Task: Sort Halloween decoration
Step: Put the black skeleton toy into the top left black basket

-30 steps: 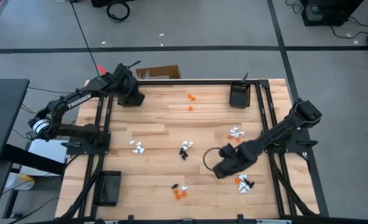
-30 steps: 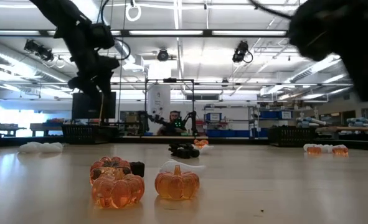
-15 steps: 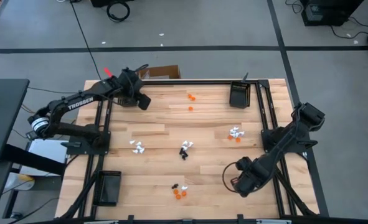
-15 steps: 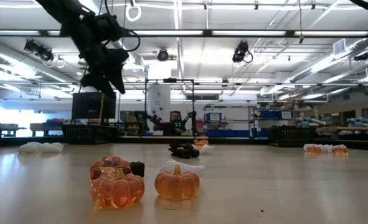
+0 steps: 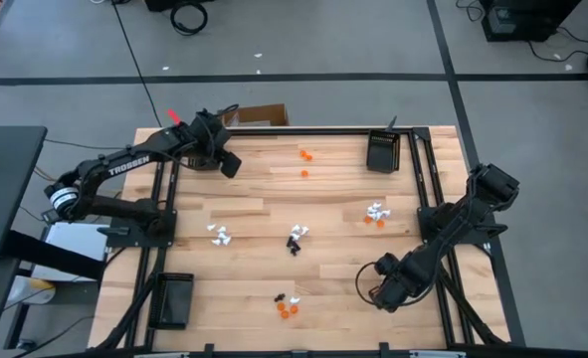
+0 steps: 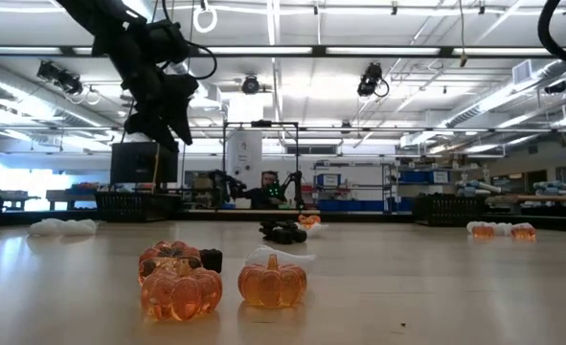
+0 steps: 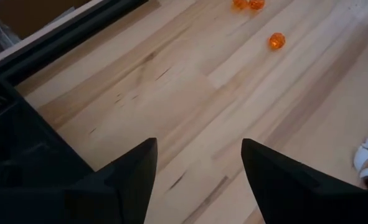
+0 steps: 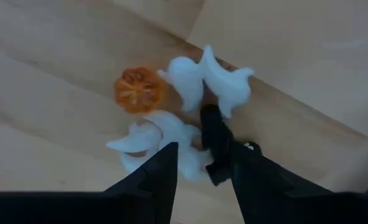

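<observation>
Halloween decoration [image 8: 190, 87]: tiny white ghosts, orange pumpkins, black bits, scattered in clusters; one cluster just ahead of right gripper [image 8: 202, 165], jaws partly open, empty. Left gripper [image 7: 199, 162] partly open, empty, pumpkins [image 7: 277, 41] well ahead. Wooden table [image 5: 254, 189], grey floor.

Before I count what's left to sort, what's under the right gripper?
Under the right gripper lies a small cluster: white ghosts, one orange pumpkin and a black piece. The fingers cover part of one ghost and the black piece, so more could hide beneath.
</observation>
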You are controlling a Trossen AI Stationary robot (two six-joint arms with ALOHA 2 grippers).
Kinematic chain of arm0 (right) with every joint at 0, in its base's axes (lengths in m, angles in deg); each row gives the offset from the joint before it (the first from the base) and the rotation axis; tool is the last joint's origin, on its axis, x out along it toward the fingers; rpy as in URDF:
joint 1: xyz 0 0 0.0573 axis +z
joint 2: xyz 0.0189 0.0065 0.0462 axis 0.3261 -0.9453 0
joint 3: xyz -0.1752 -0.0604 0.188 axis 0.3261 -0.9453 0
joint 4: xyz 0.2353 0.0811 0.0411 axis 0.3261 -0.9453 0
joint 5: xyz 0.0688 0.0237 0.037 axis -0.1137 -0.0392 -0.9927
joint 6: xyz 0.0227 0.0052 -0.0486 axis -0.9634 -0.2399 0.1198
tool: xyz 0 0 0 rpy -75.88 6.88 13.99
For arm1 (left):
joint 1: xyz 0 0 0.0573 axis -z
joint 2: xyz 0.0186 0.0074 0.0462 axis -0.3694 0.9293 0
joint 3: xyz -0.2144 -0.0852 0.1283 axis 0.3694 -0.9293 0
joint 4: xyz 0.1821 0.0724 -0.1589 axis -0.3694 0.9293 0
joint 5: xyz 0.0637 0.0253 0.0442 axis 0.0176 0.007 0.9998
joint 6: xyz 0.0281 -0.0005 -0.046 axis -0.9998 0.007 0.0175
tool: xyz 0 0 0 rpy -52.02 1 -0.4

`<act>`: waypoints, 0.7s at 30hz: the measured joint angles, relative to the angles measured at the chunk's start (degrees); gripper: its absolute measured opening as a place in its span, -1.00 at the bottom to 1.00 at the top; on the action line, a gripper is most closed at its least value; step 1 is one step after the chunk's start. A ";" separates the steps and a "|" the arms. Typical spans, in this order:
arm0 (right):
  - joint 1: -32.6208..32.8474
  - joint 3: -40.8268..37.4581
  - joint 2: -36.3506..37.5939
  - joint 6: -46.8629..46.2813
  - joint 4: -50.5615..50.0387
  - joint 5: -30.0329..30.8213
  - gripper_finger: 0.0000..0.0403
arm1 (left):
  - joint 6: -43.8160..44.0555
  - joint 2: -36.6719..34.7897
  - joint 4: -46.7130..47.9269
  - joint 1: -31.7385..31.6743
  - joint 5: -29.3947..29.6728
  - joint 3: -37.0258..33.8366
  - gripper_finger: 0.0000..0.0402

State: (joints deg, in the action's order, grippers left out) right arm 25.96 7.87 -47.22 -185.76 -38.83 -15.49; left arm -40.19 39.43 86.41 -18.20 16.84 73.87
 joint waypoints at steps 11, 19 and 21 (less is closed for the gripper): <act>-0.02 -2.69 0.26 1.13 0.38 -1.62 -0.53 | 0.84 0.00 -0.14 0.00 0.66 0.00 0.21; -0.18 -1.51 0.06 2.13 -1.16 -0.50 -0.59 | 1.03 0.00 -0.67 0.00 1.27 0.00 0.21; -0.15 0.56 -0.19 2.76 -3.48 2.44 -0.55 | 1.05 0.00 -0.65 0.00 1.26 0.00 0.21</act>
State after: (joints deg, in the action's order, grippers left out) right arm 25.81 8.43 -47.40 -183.00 -42.31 -13.05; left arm -39.14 39.43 85.76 -18.20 18.11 73.87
